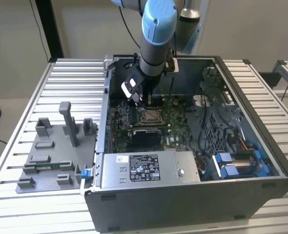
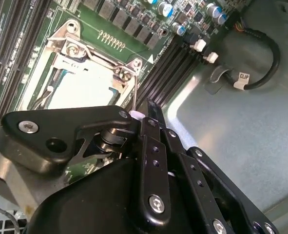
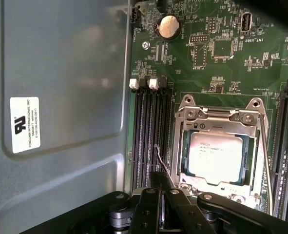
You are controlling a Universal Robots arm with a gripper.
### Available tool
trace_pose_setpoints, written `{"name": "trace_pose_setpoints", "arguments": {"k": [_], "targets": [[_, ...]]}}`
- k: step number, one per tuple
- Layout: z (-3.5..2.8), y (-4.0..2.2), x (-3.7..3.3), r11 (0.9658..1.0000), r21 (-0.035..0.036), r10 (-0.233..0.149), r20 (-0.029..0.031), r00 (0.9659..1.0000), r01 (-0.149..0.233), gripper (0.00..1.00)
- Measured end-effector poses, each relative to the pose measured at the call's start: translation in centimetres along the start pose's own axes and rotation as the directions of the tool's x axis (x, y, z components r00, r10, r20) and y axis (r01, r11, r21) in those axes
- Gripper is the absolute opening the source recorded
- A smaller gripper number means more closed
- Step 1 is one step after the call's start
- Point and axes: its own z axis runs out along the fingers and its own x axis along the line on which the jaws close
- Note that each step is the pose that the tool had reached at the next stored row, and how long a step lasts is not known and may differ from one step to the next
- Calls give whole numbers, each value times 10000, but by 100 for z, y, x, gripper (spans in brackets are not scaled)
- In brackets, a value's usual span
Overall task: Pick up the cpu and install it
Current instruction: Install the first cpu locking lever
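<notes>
The cpu (image 3: 217,158) lies flat in the metal-framed socket (image 3: 221,117) on the green motherboard, its pale silver top facing up; in the second wrist view the cpu (image 2: 80,90) shows as a bright square inside the frame. My gripper (image 3: 159,195) hangs just beside the socket with its black fingers close together and nothing of the cpu between them. A thin wire socket lever (image 3: 163,168) runs up to the fingertips (image 2: 144,113). In the exterior view the gripper (image 1: 143,101) is low inside the open computer case, right above the socket (image 1: 151,115).
Dark memory slots (image 3: 151,136) run beside the socket, next to the grey case wall (image 3: 61,73). A power supply (image 1: 144,168) fills the case front, with cables (image 1: 231,141) at the exterior view's right. A grey fixture tray (image 1: 56,151) sits on the slatted table.
</notes>
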Motion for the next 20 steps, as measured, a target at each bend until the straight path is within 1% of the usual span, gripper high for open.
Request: {"name": "trace_pose_setpoints", "arguments": {"k": [11,20], "targets": [[-2,93,-5,10000,1,-1,0,10000,1,0],[-3,186,-10,10000,1,0,0,10000,0,0]]}}
